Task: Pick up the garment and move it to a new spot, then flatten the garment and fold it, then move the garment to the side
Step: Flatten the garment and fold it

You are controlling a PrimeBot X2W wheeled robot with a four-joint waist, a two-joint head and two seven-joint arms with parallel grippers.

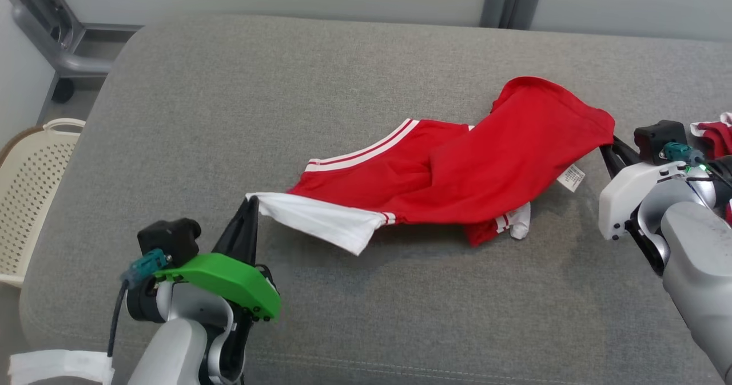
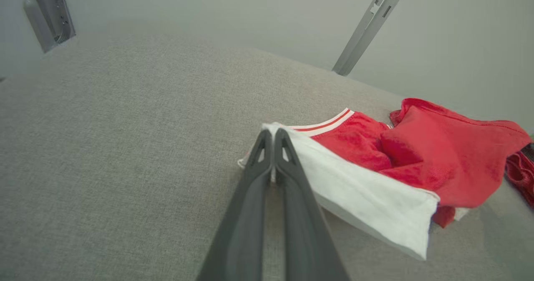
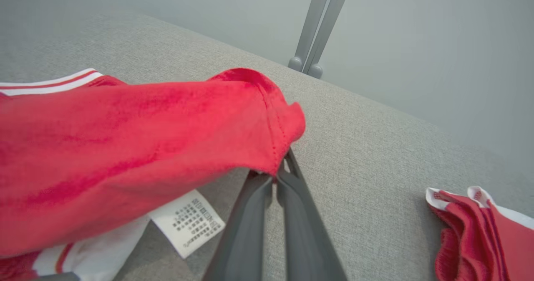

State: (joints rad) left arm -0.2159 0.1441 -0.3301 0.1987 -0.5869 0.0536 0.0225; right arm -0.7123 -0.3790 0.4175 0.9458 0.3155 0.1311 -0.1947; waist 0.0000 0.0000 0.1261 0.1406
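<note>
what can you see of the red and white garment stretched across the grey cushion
The garment is a soft, knit-looking red piece with a white sleeve-like section, white-and-red striped trim and a white care label dangling near its right end. It lies twisted and rumpled, not flat, across the grey cushion. The left gripper is shut on the white corner, which looks lifted off the cushion, and the right gripper is shut on the red hem.

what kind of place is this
Likely a test room staged for laundry folding: a red garment on a grey upholstered cushion, a perforated basket beside it, a metal stand behind.
</note>
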